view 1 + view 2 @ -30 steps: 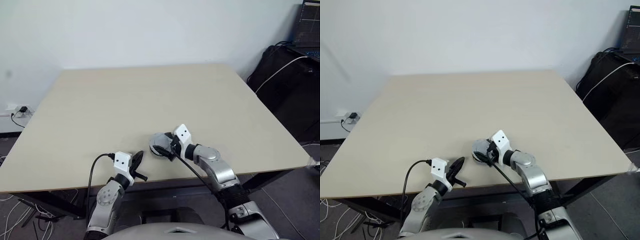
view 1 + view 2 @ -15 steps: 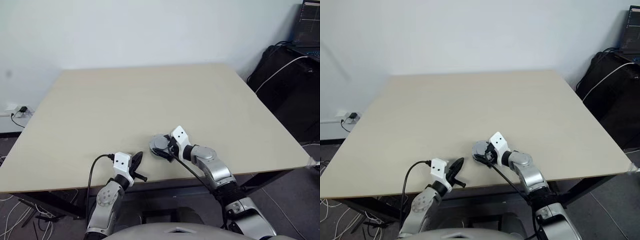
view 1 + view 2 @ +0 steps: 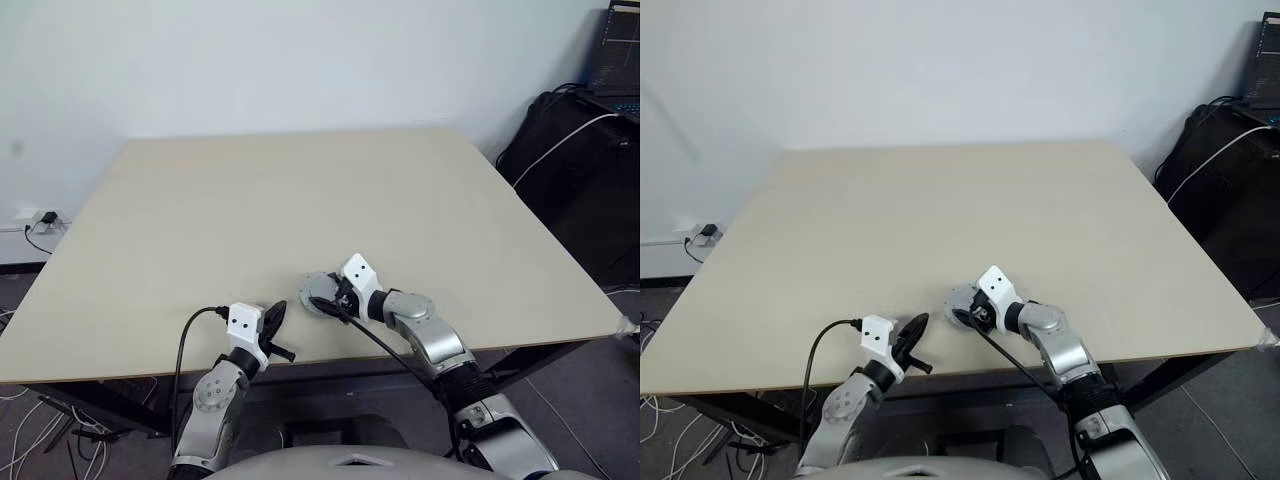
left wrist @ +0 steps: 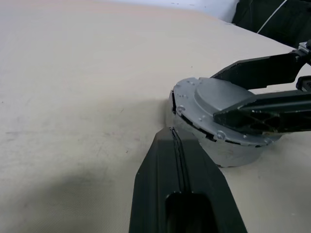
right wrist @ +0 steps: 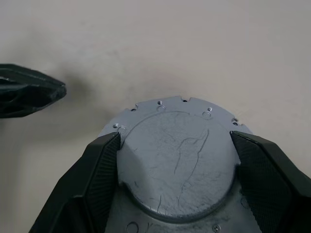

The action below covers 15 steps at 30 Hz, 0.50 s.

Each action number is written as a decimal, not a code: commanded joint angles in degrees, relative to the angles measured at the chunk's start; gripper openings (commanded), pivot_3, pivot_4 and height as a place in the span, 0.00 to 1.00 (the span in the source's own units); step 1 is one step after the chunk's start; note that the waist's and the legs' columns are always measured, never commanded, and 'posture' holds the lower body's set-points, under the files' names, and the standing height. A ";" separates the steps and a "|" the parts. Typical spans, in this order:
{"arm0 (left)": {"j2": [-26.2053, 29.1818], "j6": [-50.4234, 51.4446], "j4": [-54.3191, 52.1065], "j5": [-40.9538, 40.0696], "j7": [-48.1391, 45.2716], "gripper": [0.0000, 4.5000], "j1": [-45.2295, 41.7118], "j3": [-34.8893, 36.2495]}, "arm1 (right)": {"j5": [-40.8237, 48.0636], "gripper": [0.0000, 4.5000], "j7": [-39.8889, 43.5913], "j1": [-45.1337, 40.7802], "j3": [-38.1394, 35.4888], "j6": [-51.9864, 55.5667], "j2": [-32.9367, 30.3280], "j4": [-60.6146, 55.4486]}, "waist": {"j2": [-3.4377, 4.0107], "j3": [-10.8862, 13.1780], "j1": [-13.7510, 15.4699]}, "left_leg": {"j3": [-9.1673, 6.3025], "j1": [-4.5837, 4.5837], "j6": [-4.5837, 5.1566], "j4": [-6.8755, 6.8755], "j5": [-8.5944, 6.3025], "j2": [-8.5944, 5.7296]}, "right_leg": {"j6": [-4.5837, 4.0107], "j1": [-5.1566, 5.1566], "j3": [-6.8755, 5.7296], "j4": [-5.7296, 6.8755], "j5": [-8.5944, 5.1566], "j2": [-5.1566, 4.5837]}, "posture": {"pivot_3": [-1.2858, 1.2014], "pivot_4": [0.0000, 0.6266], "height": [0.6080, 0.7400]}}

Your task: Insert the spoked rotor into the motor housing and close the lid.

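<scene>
The lid (image 5: pixel 177 162) lies smooth face up, raised centre showing, on top of the motor housing (image 4: pixel 233 154), and the closed stack sits on the table (image 3: pixel 300 200) near its front edge, at about six o'clock of the tabletop in the head views. No copper windings and no spoked rotor can be seen; whether the rotor is inside cannot be told from here.

The right gripper (image 5: pixel 177 165) reaches in from the stack's four o'clock side. Its two black fingers (image 5: pixel 99 170) stand apart, one on either side of the lid's raised centre, close against it; they bracket the boss, but whether they press on it cannot be told. The left gripper (image 4: pixel 174 141) has its fingers pressed together with nothing between them, and it hovers just beside the stack at about eight o'clock, its tip pointing at the housing wall without clearly touching.

Judging by how things lie, the step in hand is the closing of the lid, and the task looks nearly done. The next move probably calls for seating the lid flat and centred: a light squeeze or push on the raised centre, kept square so the stack does not slide, then a clean release.
</scene>
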 commanded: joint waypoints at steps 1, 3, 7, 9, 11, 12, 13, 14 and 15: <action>-0.09 0.04 -2.18 -0.26 0.06 0.00 -1.10 -0.06 | -0.76 0.73 -0.21 -1.16 0.32 0.56 -0.19 -0.95 | 0.00 0.00 0.00 | 0.00 0.00 0.00 0.00 0.00 0.00 | 0.00 0.00 0.00 0.00 0.00 0.00 | 0.52 0.00 1.00; -0.13 0.05 -2.04 -0.30 0.12 0.00 -1.35 -0.01 | -0.57 0.73 -0.74 -1.31 -0.01 0.84 0.27 -0.56 | 0.00 0.00 -0.01 | 0.00 0.00 0.00 0.00 0.00 0.00 | 0.00 0.00 0.00 0.01 0.00 0.00 | 0.52 0.00 1.00; -0.22 0.05 -1.68 -0.37 0.19 0.00 -1.83 0.10 | -0.25 0.73 -2.60 -1.70 -1.05 0.76 1.22 0.11 | 0.00 0.00 -0.03 | 0.00 0.01 0.00 0.01 0.00 0.00 | 0.00 0.00 0.00 0.01 0.00 0.00 | 0.52 0.00 1.00; -0.29 0.02 -1.60 -0.33 0.22 0.00 -1.86 0.08 | -1.14 0.73 -3.75 -1.97 -0.83 1.34 1.12 0.78 | 0.00 0.00 -0.03 | 0.00 0.01 0.00 0.01 0.00 0.00 | 0.00 0.00 0.01 0.01 0.00 0.00 | 0.52 0.00 1.00; -0.34 -0.10 -1.62 -0.26 0.23 0.00 -1.68 -0.01 | -2.04 0.73 -4.23 -1.94 -0.17 1.79 0.74 1.04 | 0.01 -0.01 -0.03 | 0.00 0.01 0.00 0.02 0.00 0.00 | 0.00 0.00 0.01 0.01 0.00 0.00 | 0.52 0.00 1.00; -0.36 -0.12 -1.63 -0.25 0.24 0.00 -1.62 -0.04 | -2.18 0.73 -4.21 -1.92 0.04 1.95 0.62 1.04 | 0.01 -0.01 -0.04 | 0.00 0.02 0.00 0.03 0.00 0.00 | 0.00 0.01 0.01 0.01 0.00 0.00 | 0.52 0.00 1.00; -0.35 -0.15 -1.67 -0.26 0.24 0.00 -1.52 -0.04 | -2.35 0.73 -4.04 -1.85 0.32 2.05 0.45 0.96 | 0.02 -0.01 -0.04 | 0.00 0.02 -0.01 0.03 0.00 0.00 | 0.01 0.02 0.00 0.02 0.01 0.00 | 0.52 0.00 1.00; -0.34 -0.18 -1.74 -0.26 0.24 0.00 -1.40 -0.05 | -2.56 0.73 -3.75 -1.80 0.68 2.36 0.24 0.86 | 0.03 -0.02 -0.02 | 0.00 0.03 0.00 0.04 0.01 0.00 | 0.01 0.02 0.00 0.02 0.01 0.00 | 0.52 0.00 1.00; -0.33 -0.20 -1.83 -0.25 0.24 0.00 -1.26 -0.07 | -2.93 0.73 -3.54 -1.79 1.11 2.67 -0.02 0.76 | 0.05 -0.04 -0.01 | 0.00 0.04 0.00 0.05 0.01 0.00 | 0.01 0.02 0.00 0.02 0.01 0.00 | 0.52 0.00 1.00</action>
